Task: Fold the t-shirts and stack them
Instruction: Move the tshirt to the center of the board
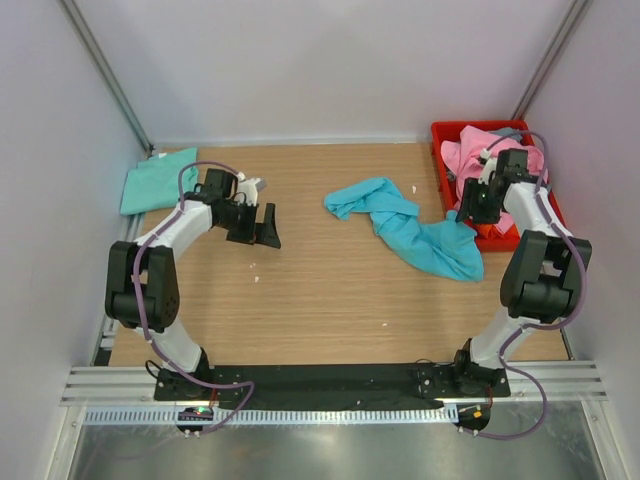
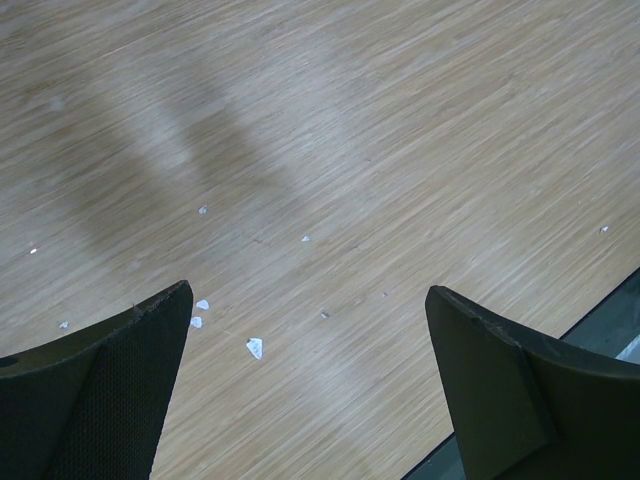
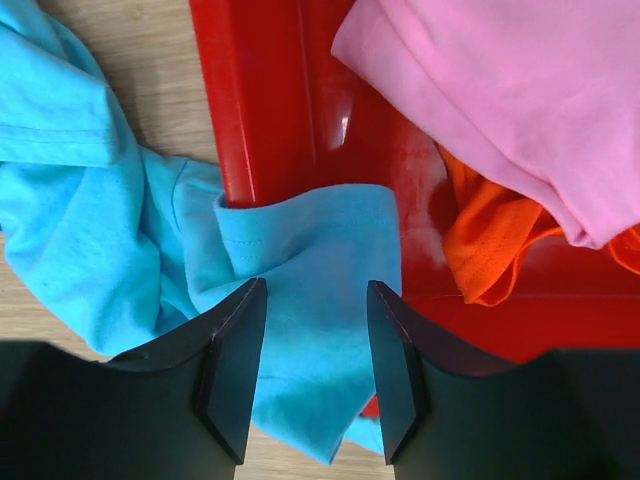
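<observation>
Left tool (image 1: 262,228) spread open over bare worktop (image 1: 330,290). Right tool (image 3: 315,290) open above turquoise shirt (image 1: 410,225), its corner draped over red bin (image 3: 260,100) rim, right side. Pink shirt (image 1: 465,155) inside bin; mint-green shirt (image 1: 158,182) far left.

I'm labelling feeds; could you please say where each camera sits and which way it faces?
Top external: above and behind the arms, looking down on the table; both arms with left gripper and right gripper show.
Left wrist: on the left arm, facing bare wood with white scraps; spread fingers show.
Right wrist: on the right arm, facing the red bin and draped turquoise shirt; fingers show.
Top and right wrist share shirt and bin.
</observation>
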